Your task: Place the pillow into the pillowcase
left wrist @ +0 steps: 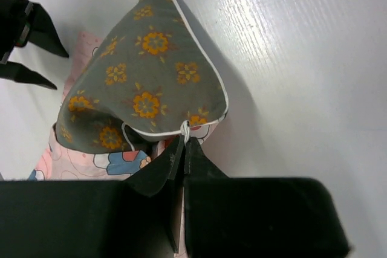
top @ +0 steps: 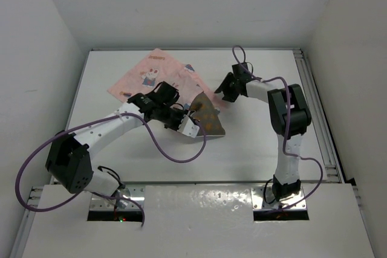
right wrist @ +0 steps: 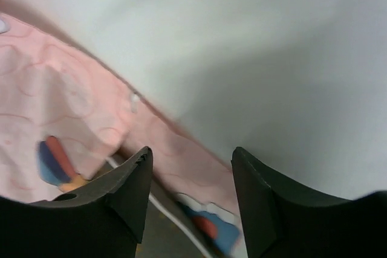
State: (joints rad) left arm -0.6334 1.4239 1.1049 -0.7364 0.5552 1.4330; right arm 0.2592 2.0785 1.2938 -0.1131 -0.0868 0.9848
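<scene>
Top view: a white table (top: 260, 143) with the pink pillowcase (top: 151, 77) spread flat in the upper middle of the frame. The pillow (top: 207, 116) sits at the centre, propped up on edge at the pillowcase's lower right corner.

Left wrist view: the left gripper (left wrist: 183, 140) has its fingers pinched together on the pale piping at the pillow's (left wrist: 148, 67) bottom edge. Almost all of the dotted fabric is bare. Pink cloth shows under and beside its lower left end (left wrist: 84, 158), but whether that end has entered the opening cannot be told.

Right wrist view: the right gripper (right wrist: 190, 185) has its fingers half open and holds nothing. It hangs over the pillowcase's (right wrist: 60, 107) edge, near the centre of the frame.

Judged from this, the task is at an early stage. The pillow is gripped and brought to the pillowcase. Opening the mouth, sliding the pillow fully in and pulling the cloth over it remain.
</scene>
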